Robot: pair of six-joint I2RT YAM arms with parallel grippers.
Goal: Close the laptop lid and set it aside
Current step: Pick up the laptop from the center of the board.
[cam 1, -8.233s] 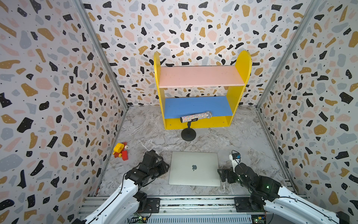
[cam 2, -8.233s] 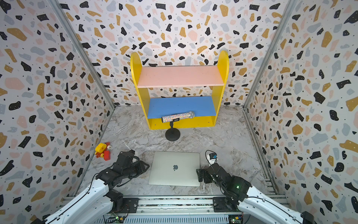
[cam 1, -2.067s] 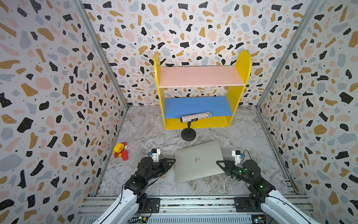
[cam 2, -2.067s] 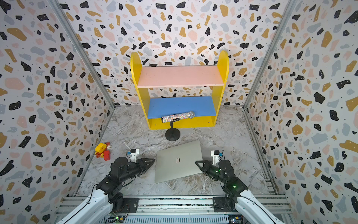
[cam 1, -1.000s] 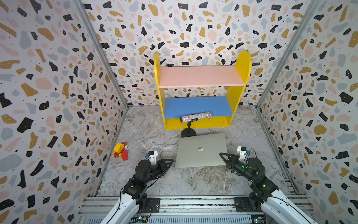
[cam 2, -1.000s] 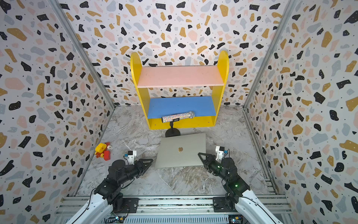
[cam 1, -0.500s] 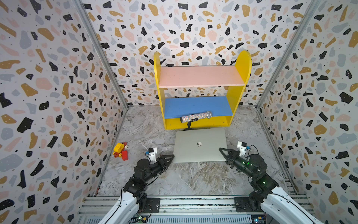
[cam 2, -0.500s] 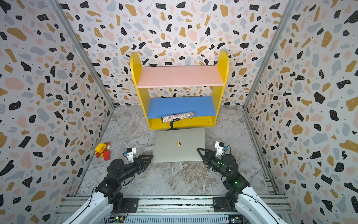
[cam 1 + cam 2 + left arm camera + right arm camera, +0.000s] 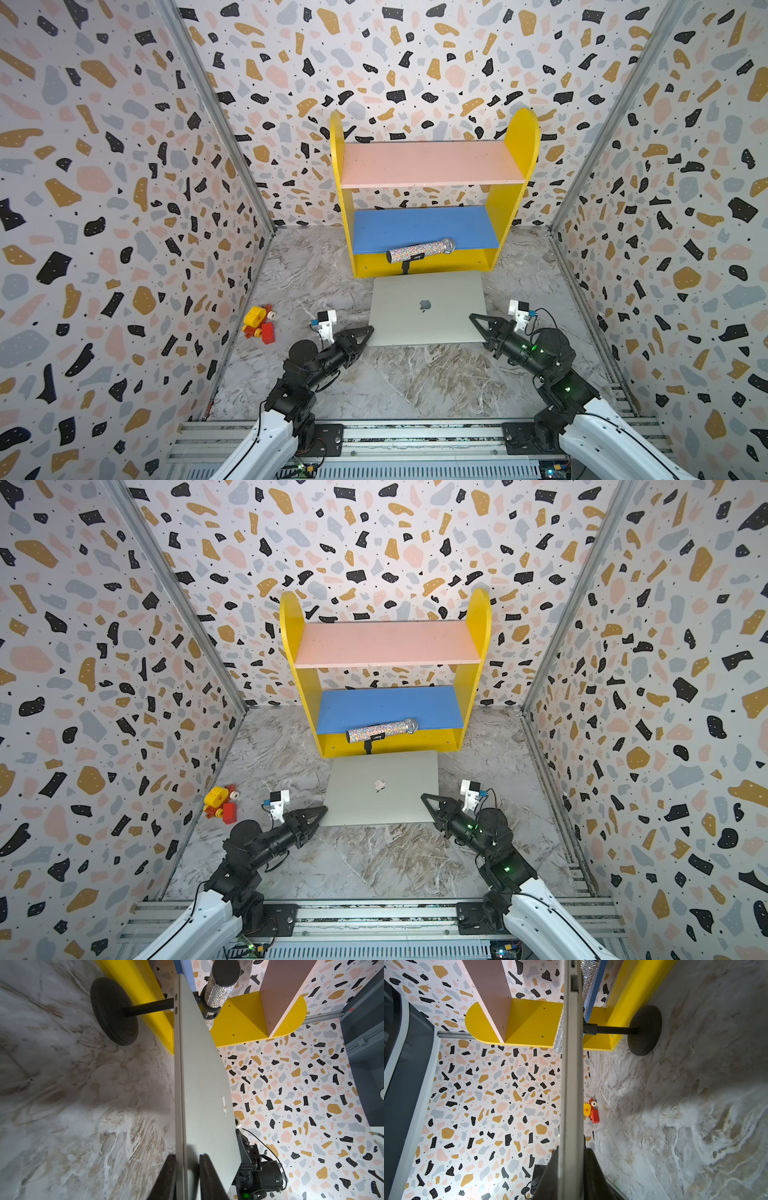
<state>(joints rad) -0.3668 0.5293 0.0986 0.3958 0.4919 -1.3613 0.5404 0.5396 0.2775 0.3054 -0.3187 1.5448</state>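
Two grips | left jaws pinch the laptop | right jaws pinch its opposite edge | lid shut, laptop between them, off the bench

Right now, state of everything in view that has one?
laptop lid: shut
laptop: held off the table, roughly level
right tool: shut on the laptop's right edge
left tool: astride the laptop's near left corner, grip unclear
microphone: lying sideways, clipped on its stand
toy: resting on the table
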